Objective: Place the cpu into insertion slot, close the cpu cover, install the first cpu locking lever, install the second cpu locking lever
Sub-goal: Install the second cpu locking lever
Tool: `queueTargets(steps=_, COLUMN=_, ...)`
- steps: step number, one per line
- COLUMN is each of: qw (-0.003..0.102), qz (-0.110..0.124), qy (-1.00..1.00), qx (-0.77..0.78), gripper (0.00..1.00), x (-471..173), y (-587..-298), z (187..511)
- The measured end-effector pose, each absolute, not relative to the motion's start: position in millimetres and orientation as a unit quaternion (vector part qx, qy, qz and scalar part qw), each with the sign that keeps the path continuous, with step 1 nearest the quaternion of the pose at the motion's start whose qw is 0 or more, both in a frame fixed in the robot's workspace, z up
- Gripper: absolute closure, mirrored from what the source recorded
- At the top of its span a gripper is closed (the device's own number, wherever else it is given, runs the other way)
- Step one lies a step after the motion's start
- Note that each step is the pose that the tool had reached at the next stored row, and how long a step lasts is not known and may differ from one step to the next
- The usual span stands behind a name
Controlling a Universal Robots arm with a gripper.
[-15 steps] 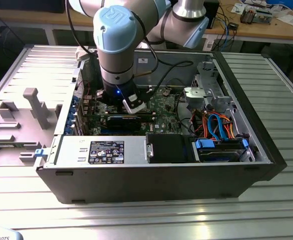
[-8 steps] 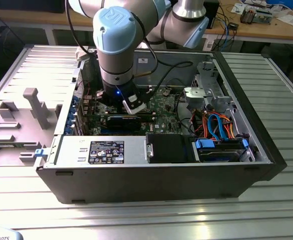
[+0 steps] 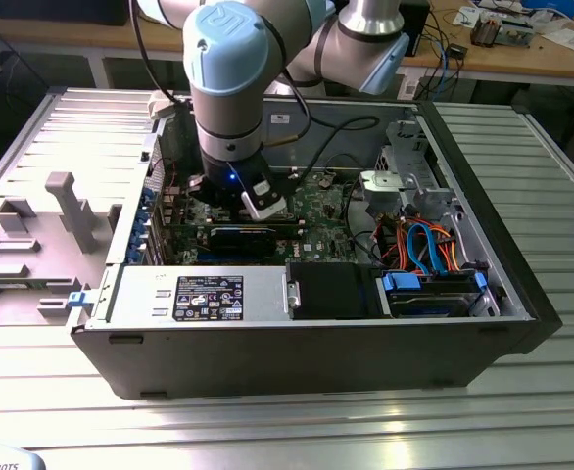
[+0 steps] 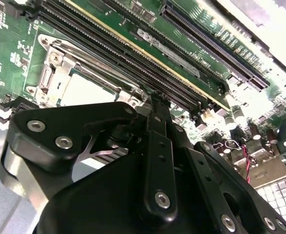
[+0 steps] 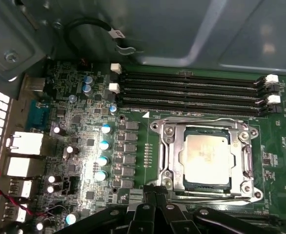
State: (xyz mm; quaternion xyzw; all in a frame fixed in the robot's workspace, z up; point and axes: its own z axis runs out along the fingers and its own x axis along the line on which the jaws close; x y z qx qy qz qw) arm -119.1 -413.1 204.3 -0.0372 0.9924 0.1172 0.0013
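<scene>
The cpu point(image 5: 205, 155) lies flat in the insertion slot point(image 5: 163, 132), its dull silver top showing through the window of the cpu cover point(image 5: 242, 163), which lies down over it. Thin wire levers run along two sides of the socket. My gripper point(image 5: 150, 191) is at the socket's edge, fingers pressed together with no gap; I cannot tell whether its tips touch a lever. In the second wrist view the gripper point(image 4: 155, 100) stands just beside the cpu point(image 4: 84, 90). In the exterior view the gripper point(image 3: 253, 201) reaches down into the open computer case.
Long black memory slots point(image 5: 192, 92) run right beside the socket. A row of capacitors point(image 5: 104, 146) and the rear ports point(image 5: 23, 144) lie further off. A black cable loop point(image 5: 91, 27) hangs by the case wall. The power supply point(image 3: 199, 294) and blue drive cables point(image 3: 429, 255) fill the case's front.
</scene>
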Motion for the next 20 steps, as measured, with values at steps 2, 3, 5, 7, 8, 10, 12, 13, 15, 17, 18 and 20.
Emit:
queueTargets(steps=2, qw=-0.001, qz=0.115, qy=0.993, qx=-0.037, gripper=0.89, x=-113.7, y=-412.7, z=204.3)
queueTargets(steps=3, qw=-0.002, qz=0.115, qy=0.993, qx=-0.037, gripper=0.89, x=-111.0, y=-412.4, z=204.3)
queueTargets(steps=5, qw=-0.006, qz=0.114, qy=0.993, qx=-0.036, gripper=0.89, x=-103.0, y=-411.2, z=204.3)
queueTargets(steps=7, qw=-0.01, qz=0.113, qy=0.993, qx=-0.036, gripper=0.89, x=-96.5, y=-409.8, z=204.3)
queueTargets(steps=8, qw=-0.011, qz=0.113, qy=0.993, qx=-0.036, gripper=0.89, x=-93.5, y=-409.1, z=204.3)
queueTargets(steps=10, qw=-0.014, qz=0.111, qy=0.993, qx=-0.036, gripper=0.89, x=-88.6, y=-407.4, z=204.3)
queueTargets(steps=12, qw=-0.015, qz=0.103, qy=0.994, qx=-0.035, gripper=0.89, x=-83.5, y=-403.9, z=204.6)
queueTargets(steps=13, qw=-0.015, qz=0.101, qy=0.994, qx=-0.035, gripper=0.89, x=-83.1, y=-403.0, z=205.3)
queueTargets(steps=15, qw=-0.015, qz=0.097, qy=0.995, qx=-0.035, gripper=0.89, x=-83.0, y=-402.4, z=208.1)
queueTargets(steps=17, qw=-0.015, qz=0.095, qy=0.995, qx=-0.035, gripper=0.89, x=-83.0, y=-402.1, z=210.1)
queueTargets(steps=18, qw=-0.015, qz=0.095, qy=0.995, qx=-0.035, gripper=0.89, x=-83.0, y=-402.1, z=211.2)
queueTargets(steps=20, qw=-0.015, qz=0.095, qy=0.995, qx=-0.035, gripper=0.89, x=-83.0, y=-402.0, z=212.9)
